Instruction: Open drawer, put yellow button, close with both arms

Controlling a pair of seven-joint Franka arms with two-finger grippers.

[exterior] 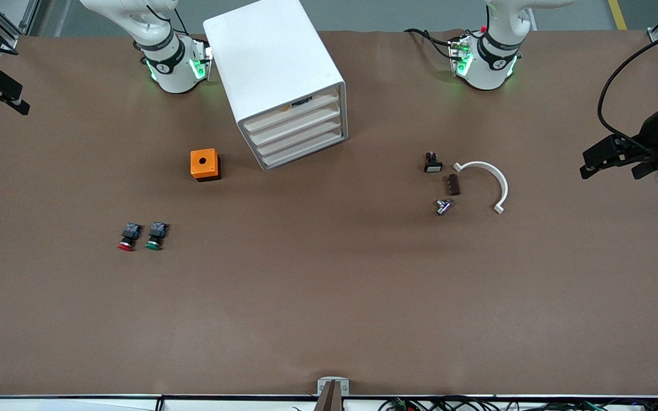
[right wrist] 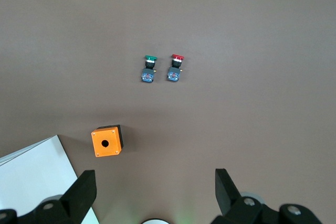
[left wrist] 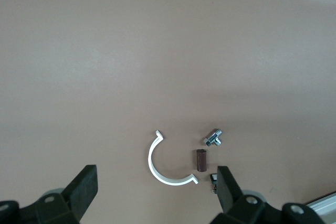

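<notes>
My left pincer (exterior: 612, 161) hangs open over the worktop's (exterior: 329, 297) edge; my right pincer (exterior: 3, 94) waits open too. The drawer (exterior: 292, 113) sits shut.

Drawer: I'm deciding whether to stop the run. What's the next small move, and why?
Probably none: keep both arms parked. The drawer sits flush with the three drawers below, something yellow-orange shows just above its front, likely the yellow button, and the left tool and right tool are open and empty at the table's ends.
</notes>
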